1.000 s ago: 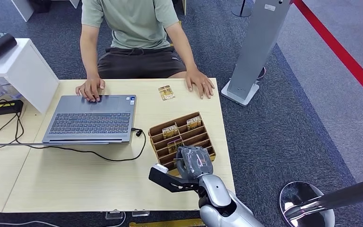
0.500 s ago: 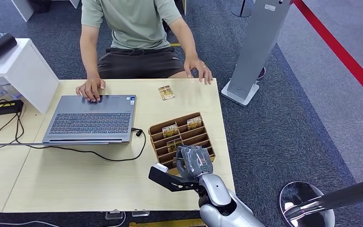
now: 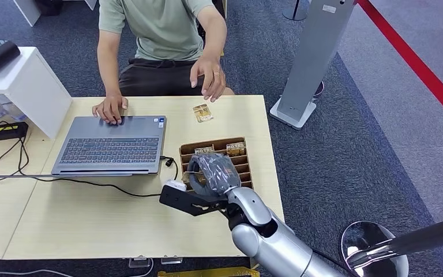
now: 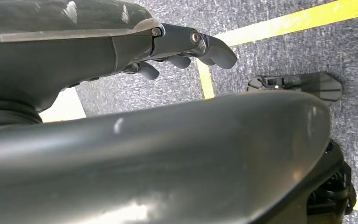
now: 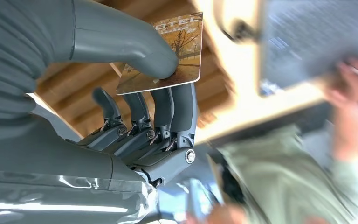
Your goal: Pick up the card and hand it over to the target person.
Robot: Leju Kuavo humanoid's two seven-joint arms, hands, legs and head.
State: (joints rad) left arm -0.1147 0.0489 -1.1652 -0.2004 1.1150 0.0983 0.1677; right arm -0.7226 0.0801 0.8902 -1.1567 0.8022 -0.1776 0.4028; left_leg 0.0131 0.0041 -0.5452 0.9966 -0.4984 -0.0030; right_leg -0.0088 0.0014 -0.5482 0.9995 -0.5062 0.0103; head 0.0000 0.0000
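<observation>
Right hand (image 5: 135,93) is pinching the card (image 5: 165,53) above the cardboard organizer (image 3: 241,167), with the person's raised hand (image 3: 210,78) waiting straight ahead across the table (image 3: 92,219).

On the table (image 3: 46,219), the laptop (image 3: 112,144) lies left of the card rack (image 3: 237,157); a loose card (image 3: 202,112) lies behind it.

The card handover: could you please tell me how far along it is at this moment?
The pick looks done: the right robot hand pinches a card between thumb and fingers, above the cardboard organizer. Now under way is the carry; the robot hand is over the table. The handover itself is left: the person's raised hand waits beyond the far edge, apart from the card.
</observation>
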